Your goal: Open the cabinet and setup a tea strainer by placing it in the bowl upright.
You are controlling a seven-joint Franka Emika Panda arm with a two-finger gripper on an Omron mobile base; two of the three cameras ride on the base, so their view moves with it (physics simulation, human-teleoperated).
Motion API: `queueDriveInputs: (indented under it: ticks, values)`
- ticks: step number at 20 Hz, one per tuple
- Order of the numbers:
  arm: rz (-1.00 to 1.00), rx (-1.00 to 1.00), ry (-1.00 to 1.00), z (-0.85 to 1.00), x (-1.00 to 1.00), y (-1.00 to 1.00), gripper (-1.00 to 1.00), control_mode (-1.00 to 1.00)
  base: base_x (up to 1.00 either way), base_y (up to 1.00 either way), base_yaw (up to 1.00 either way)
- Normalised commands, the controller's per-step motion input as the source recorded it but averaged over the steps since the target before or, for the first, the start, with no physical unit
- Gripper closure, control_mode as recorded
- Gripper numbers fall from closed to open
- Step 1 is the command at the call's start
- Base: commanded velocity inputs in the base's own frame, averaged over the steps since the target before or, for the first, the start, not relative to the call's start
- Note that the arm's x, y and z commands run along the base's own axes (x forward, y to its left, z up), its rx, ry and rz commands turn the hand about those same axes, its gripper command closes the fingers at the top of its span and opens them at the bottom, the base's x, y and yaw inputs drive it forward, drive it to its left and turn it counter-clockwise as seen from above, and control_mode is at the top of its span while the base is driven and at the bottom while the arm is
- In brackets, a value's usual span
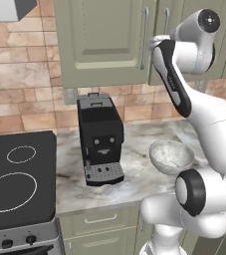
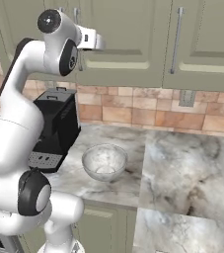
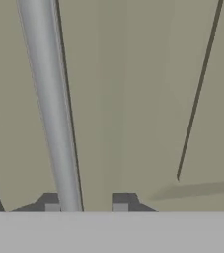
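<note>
The gripper [image 3: 86,207] is up against the closed cabinet [image 1: 102,40], right at one of its door handles [image 3: 52,108]. In the hand view the silver bar runs down to the left fingertip [image 3: 52,203], while the right fingertip [image 3: 121,202] sits off to the side over bare door panel. So the jaws stand partly apart and the bar is not squarely between them; nothing looks held.

The step in hand seems to be getting hold of the handle to open the door. To do it well, the hand probably needs to shift sideways so the bar lies centred in the gap, push in until the fingers pass behind it, then close firmly before pulling. The pull should follow the door's arc about its hinge, not a straight line, or the fingers may slip off.

The bowl [image 2: 104,162] waits empty on the counter [image 2: 182,168], near its front edge, just beside the coffee machine [image 1: 100,139]. The strainer is presumably behind the doors.
</note>
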Motion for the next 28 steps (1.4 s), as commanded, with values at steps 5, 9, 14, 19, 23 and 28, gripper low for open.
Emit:
queueDriveInputs:
  ticks: [5,9,14,19,23,28]
  values:
    - [0.00,0.00,0.00,0.00,-0.78,-0.52,1.00,-1.00,0.00,0.00,0.00]
    - [-0.01,0.00,0.00,0.00,-0.95,-0.41,1.00,-1.00,0.00,0.00,0.00]
    - [-0.01,0.00,0.00,0.00,-0.90,-0.48,1.00,-1.00,0.00,0.00,0.00]
    - [-0.01,0.00,0.00,0.00,-0.85,-0.57,1.00,-1.00,0.00,0.00,0.00]
    - [-0.01,0.00,0.00,0.00,-0.74,-0.62,1.00,-1.00,0.00,0.00,0.00]
    - [-0.01,0.00,0.00,0.00,-0.69,-0.54,1.00,-1.00,0.00,0.00,0.00]
